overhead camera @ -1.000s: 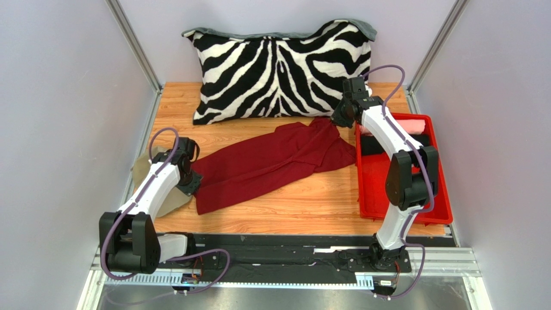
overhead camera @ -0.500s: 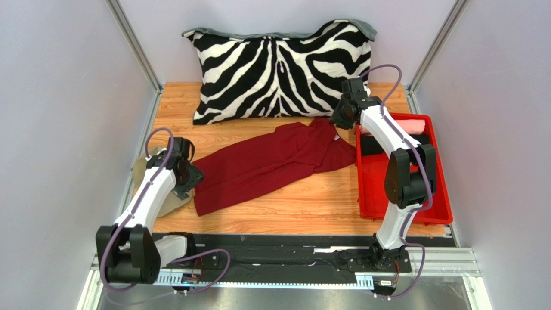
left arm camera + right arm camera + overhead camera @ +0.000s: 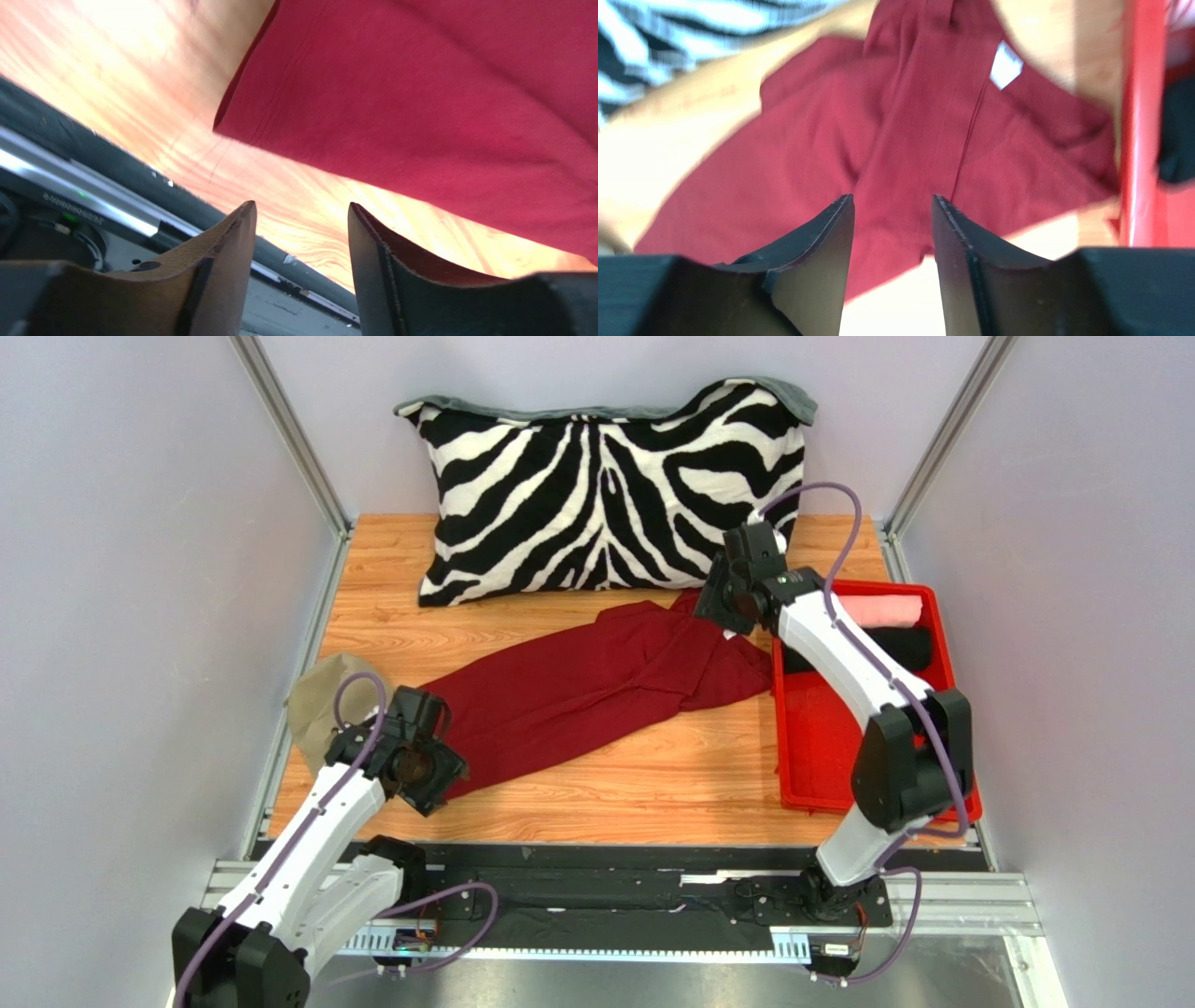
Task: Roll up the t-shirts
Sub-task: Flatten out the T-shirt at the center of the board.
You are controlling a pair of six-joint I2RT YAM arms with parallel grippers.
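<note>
Both pairs of jaws have let go since a second ago. The left jaws have drawn back toward the near edge, and the right jaws have shifted slightly at the collar end. Both stand released, with nothing between them. The maroon t-shirt (image 3: 589,693) lies as a long folded strip on the surface (image 3: 673,784), its hem corner just ahead of the left jaws and its collar end beneath the right jaws. Folding looks done. Rolling comes next, and it calls for regripping one end and turning it over evenly.
</note>
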